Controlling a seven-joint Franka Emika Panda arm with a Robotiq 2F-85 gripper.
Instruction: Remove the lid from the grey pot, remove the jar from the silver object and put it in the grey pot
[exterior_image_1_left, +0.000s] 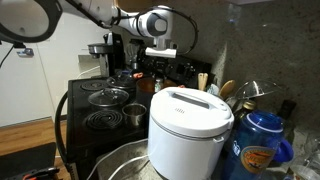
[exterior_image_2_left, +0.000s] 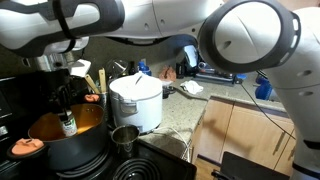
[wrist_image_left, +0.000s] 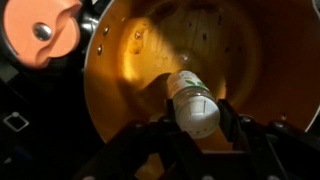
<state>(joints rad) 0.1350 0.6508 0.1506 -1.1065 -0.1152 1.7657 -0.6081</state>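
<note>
- Wrist view first: the grey pot (wrist_image_left: 120, 110) fills the picture, a wide round wall with a smooth orange-brown inside and a bright glare patch on its floor.
- There's the jar (wrist_image_left: 192, 100), a small cylinder with a pale, white-looking top. It sits right between the dark fingers (wrist_image_left: 158, 138) of the gripper (wrist_image_left: 195, 128).
- The jaws are drawn in narrow, one on each side of the jar, holding it.
- In an exterior view the jar (exterior_image_2_left: 67, 124) stands upright under the gripper (exterior_image_2_left: 65, 105), inside the rim of the grey pot (exterior_image_2_left: 45, 128). I cannot tell whether its base touches the floor.
- Plenty of room here: bare orange floor lies all round the jar, and the pot wall is well apart from the fingers.
- A round orange handle (wrist_image_left: 40, 30) with a metal knob sticks out from the pot's rim.
- The small shiny steel pot (exterior_image_2_left: 125, 137), a narrow cylinder, stands apart from the grey pot, just in front of the smooth white rice cooker (exterior_image_2_left: 135, 100).
- Black ringed stove coils (exterior_image_1_left: 105, 97) show beside the cooker.
</note>
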